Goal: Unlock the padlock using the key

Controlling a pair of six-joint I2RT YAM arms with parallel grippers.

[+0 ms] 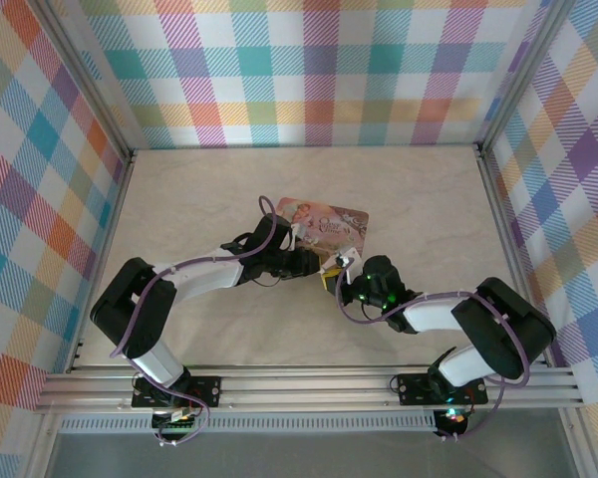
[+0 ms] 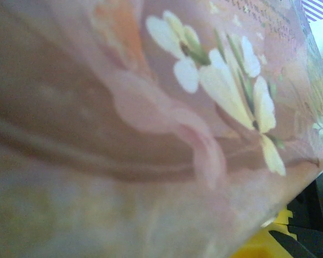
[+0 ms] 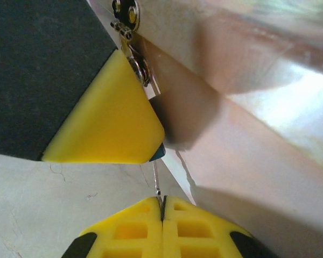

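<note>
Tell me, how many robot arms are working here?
2. The left arm stretches in from the left and the right arm from the right. Both meet at the pink tin mid-table. No other arm seems hidden.

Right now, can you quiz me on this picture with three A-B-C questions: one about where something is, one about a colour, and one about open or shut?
1. Where is the pink tin?
A) near the middle of the table
B) against the left wall
C) on the rail at the near edge

2. What colour are the fingers of the right gripper?
A) red
B) yellow
C) green

3. How do the right jaws stand?
A) wide open
B) shut on a thin metal piece
C) clamped round the tin

Answers:
1 A, the top view shows it there.
2 B, the right wrist view shows yellow.
3 B, the fingers meet with only that metal between them.
</note>
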